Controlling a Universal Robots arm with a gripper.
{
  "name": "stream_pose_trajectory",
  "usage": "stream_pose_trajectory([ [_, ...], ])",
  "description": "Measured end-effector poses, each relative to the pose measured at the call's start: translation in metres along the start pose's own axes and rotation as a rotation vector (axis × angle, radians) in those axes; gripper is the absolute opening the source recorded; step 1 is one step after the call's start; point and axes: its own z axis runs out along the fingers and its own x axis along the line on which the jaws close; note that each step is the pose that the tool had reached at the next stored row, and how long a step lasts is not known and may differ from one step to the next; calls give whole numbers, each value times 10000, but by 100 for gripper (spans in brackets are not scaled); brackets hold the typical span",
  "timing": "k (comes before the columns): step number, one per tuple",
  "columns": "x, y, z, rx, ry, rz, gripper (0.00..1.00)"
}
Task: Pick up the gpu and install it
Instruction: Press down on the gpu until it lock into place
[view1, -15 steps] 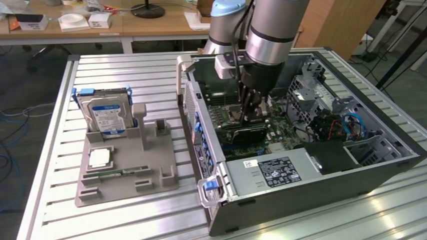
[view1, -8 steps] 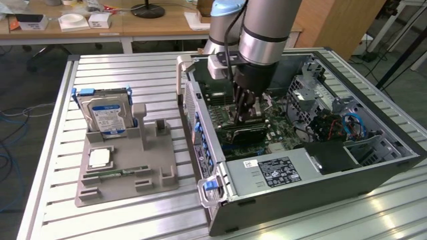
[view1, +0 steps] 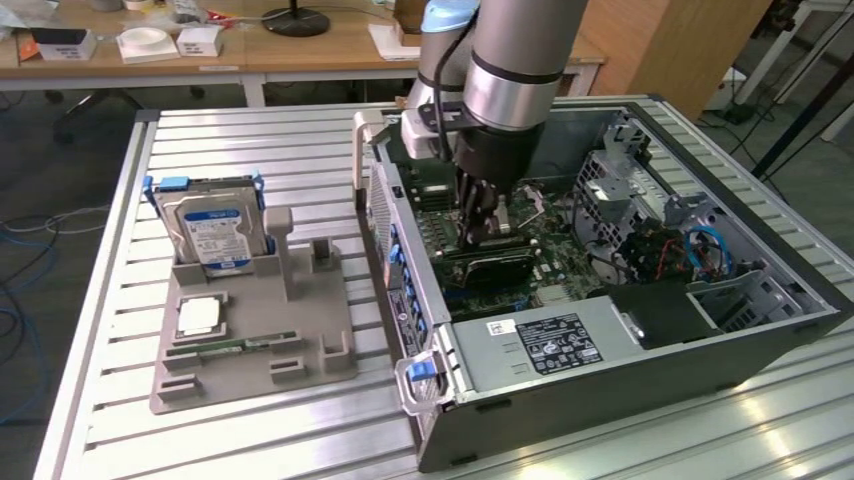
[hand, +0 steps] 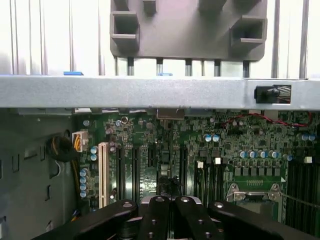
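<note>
access: open top of pc case (view1: 747, 215), center-right of exterior frame | blocked: arm (view1: 514, 60) fills middle; drive cage (view1: 627, 175) right; psu (view1: 554, 340) lower | free: slatted worktop (view1: 120, 420) lower left, beside grey holder (view1: 247, 340)

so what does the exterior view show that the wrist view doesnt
Exterior view alone: the blue-labelled hard drive upright in the grey holder, the arm reaching into the open computer case, the power supply, and a black card below the end effector. Wrist view alone: the white slot and blue capacitors up close. Both share the green motherboard and the shut end effector.
</note>
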Motion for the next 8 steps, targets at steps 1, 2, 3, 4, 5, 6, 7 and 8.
stream_pose_trajectory([
  [1,0,-1,12,-1,-29,0,11],
  [2,0,-4,27,-2,-45,-1,11],
  [3,0,-12,45,-2,-51,-1,11],
  [4,-1,-34,62,-2,-54,0,11],
  [5,-2,-64,80,-1,-54,1,11],
  [6,-3,-90,97,-1,-55,1,11],
  [7,-4,-125,117,-1,-55,1,11],
  [8,-5,-180,150,-3,-54,-1,11],
])
